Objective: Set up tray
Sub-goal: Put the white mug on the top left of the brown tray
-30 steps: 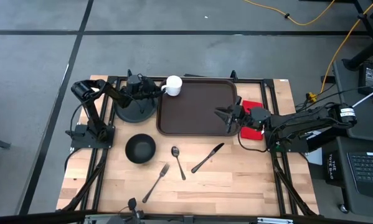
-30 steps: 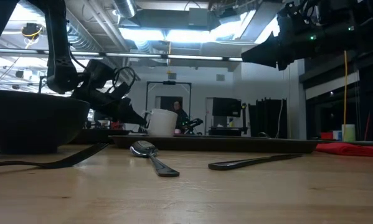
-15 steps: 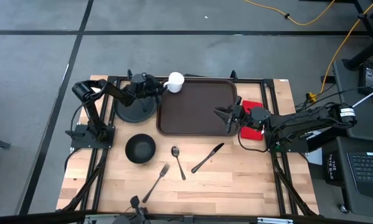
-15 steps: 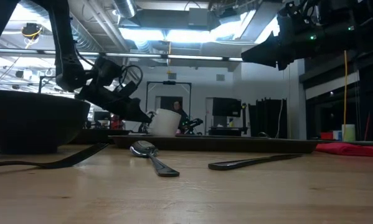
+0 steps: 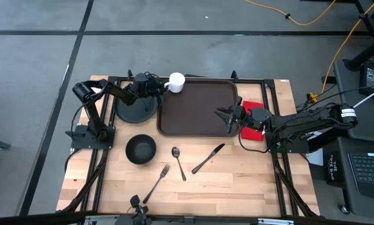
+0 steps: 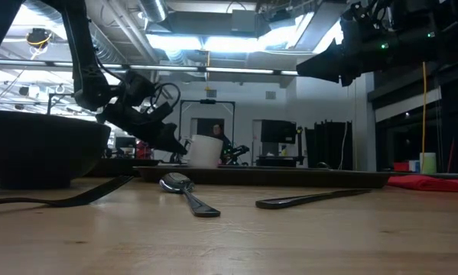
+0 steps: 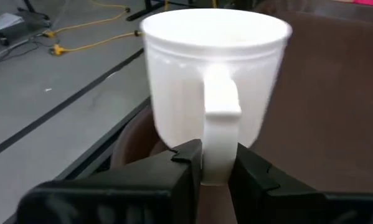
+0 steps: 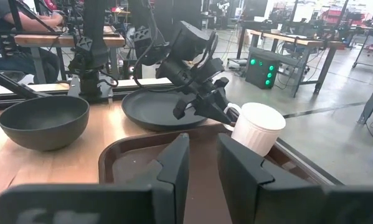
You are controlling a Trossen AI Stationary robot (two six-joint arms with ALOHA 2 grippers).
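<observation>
Tray flat on surface, centre back. Left hand pinches mug handle at tray's far-left corner; mug may tip if released on rim. Right hand hovers over tray's right edge, fingers parted, grasping nothing.

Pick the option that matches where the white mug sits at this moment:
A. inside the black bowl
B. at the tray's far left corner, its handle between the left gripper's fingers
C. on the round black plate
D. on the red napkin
B: the white mug stands at the far left corner of the tray, and the left gripper has its fingers either side of the handle.
</observation>
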